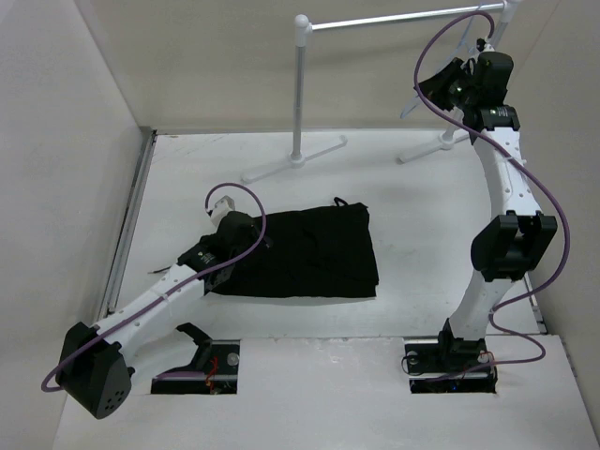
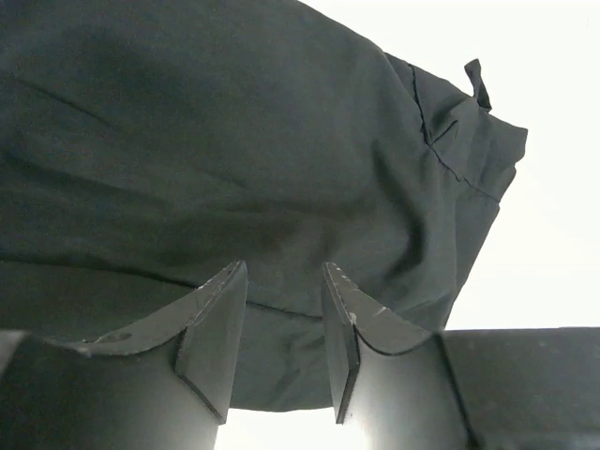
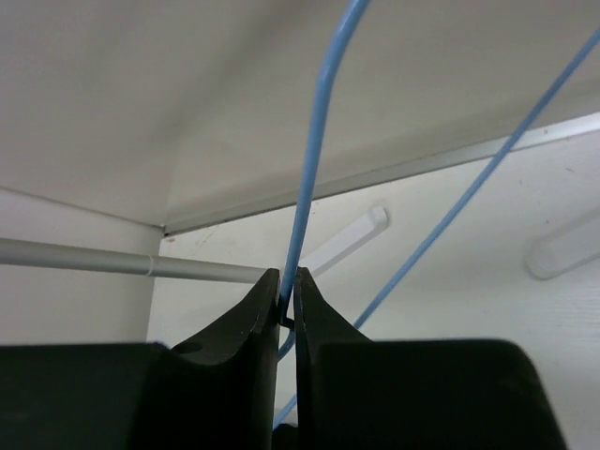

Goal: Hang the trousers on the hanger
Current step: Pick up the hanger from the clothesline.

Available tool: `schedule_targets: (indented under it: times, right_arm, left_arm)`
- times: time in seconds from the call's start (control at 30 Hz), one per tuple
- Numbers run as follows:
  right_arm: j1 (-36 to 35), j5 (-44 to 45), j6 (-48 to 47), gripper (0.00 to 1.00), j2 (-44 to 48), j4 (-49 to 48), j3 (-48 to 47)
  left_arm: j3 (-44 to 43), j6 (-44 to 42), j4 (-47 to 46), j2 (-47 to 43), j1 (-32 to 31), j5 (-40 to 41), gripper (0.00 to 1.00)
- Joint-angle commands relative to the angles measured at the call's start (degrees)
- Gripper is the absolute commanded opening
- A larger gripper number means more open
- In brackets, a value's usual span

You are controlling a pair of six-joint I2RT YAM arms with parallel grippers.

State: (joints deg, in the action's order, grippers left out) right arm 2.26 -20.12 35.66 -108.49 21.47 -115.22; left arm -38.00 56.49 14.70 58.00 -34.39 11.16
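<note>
The black trousers (image 1: 305, 251) lie folded in a flat rectangle on the table; in the left wrist view the trousers (image 2: 234, 141) fill most of the frame. My left gripper (image 1: 244, 247) (image 2: 283, 272) sits low at their left edge, jaws apart, with fabric lying flat across the gap and not bunched. High at the back right, my right gripper (image 1: 439, 82) (image 3: 287, 281) is shut on the thin blue wire of the hanger (image 3: 314, 159). The hanger (image 1: 448, 39) hangs by the rack's top rod.
A white tubular garment rack (image 1: 300, 94) stands at the back, its rod (image 1: 394, 19) running right and its feet (image 1: 295, 161) on the table. The rod (image 3: 94, 258) crosses above my right fingers. Walls close in the left side and the back.
</note>
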Motion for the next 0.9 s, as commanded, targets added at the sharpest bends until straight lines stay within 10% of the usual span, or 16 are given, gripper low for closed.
schedule_targets:
  times: [0.0,0.43,0.87]
  right_arm:
    - [-0.4,-1.7,-1.2,0.11,3.8,-4.9,-3.3]
    - [-3.2,-2.6,-6.1,0.07,13.5,-2.1,1.7]
    - [-16.9,7.9,-6.7,0.07,39.6,0.0,40.0]
  left_arm:
    - [-1.7,0.4,0.8,0.2,-0.3,0.4,0.36]
    - [-13.5,-4.1,1.8,3.6,1.7,-3.2,0.63]
    - [-47.7,-13.8,5.7,19.6,-3.1,-10.2,0.57]
